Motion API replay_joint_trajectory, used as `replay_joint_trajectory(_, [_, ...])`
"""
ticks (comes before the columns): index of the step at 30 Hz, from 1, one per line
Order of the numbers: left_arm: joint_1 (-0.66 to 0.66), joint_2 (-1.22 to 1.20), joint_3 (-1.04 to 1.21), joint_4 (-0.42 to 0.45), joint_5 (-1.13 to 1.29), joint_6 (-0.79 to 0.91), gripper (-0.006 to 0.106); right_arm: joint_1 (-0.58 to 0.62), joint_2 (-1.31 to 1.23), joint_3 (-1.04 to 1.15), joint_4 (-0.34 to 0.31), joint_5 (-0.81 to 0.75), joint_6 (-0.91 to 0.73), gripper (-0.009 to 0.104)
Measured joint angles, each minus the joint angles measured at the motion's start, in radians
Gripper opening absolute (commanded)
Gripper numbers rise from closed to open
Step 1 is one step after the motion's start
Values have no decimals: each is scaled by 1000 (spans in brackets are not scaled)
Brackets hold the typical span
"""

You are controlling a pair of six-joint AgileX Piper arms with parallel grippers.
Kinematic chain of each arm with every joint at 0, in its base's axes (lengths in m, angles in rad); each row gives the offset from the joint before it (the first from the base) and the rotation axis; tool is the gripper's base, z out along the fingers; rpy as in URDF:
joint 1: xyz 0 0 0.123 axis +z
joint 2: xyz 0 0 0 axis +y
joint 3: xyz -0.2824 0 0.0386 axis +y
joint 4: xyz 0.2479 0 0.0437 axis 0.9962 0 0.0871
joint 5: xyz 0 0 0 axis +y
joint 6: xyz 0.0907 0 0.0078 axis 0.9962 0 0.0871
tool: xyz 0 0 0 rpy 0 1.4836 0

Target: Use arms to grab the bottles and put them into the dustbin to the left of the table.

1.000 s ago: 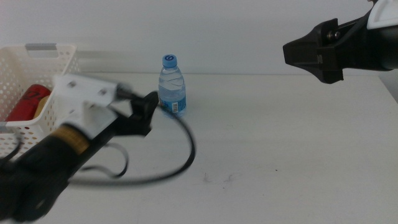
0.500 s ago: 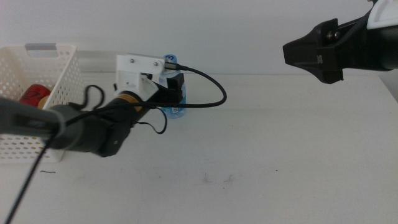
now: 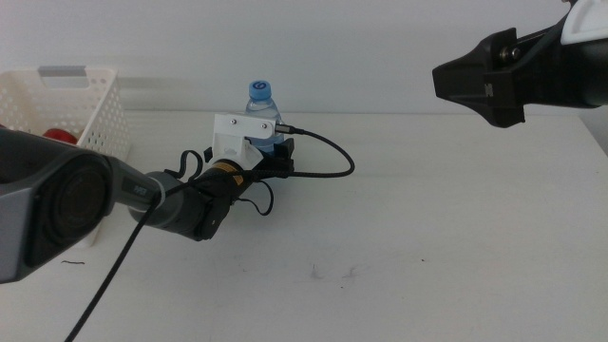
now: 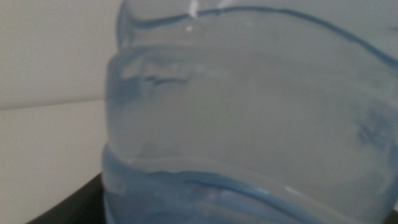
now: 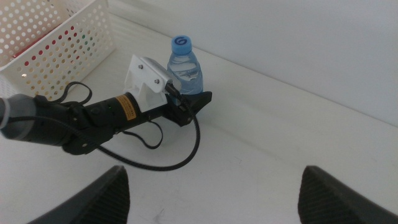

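On the white table (image 3: 427, 228), the dustbin (image 3: 90, 104) sits far left. Our left gripper (image 3: 275, 157) straddles the water bottle's (image 3: 263, 100) base; its jaws are wide open. We'd close squarely before lifting. The right gripper (image 5: 214, 186) waits, wide.

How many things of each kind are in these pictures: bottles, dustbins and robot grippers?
Bottles: 1, the water bottle.
Dustbins: 1, the white dustbin, with something red inside, too hidden to name.
Grippers: 2, the left gripper at the bottle and the right gripper raised above the table.
Total: 4.
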Motion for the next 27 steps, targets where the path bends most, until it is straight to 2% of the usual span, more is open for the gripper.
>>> replay_joint_trajectory(2, [0, 12, -18, -10, 0, 8, 83, 0, 0, 0, 0, 0, 0, 88])
replay_joint_trajectory(7, [2, -20, -25, -34, 81, 44, 49, 0, 0, 0, 0, 0, 0, 88])
replay_joint_trajectory(12, [4, -144, 1, -55, 371, 48, 18, 0, 0, 0, 0, 0, 0, 88])
replay_joint_trajectory(16, [4, -267, 5, -55, 659, 31, 1, 0, 0, 0, 0, 0, 0, 88])
replay_joint_trajectory(17, [4, -304, 6, -56, 740, 13, -2, 0, 0, 0, 0, 0, 0, 88])
replay_joint_trajectory(22, [4, -495, 6, -59, 1134, -29, -2, 0, 0, 0, 0, 0, 0, 88])
replay_joint_trajectory(24, [14, -568, -14, -73, 1279, 27, -2, 0, 0, 0, 0, 0, 0, 88])
replay_joint_trajectory(27, [82, -643, -95, -159, 1462, 139, -2, 0, 0, 0, 0, 0, 0, 88])
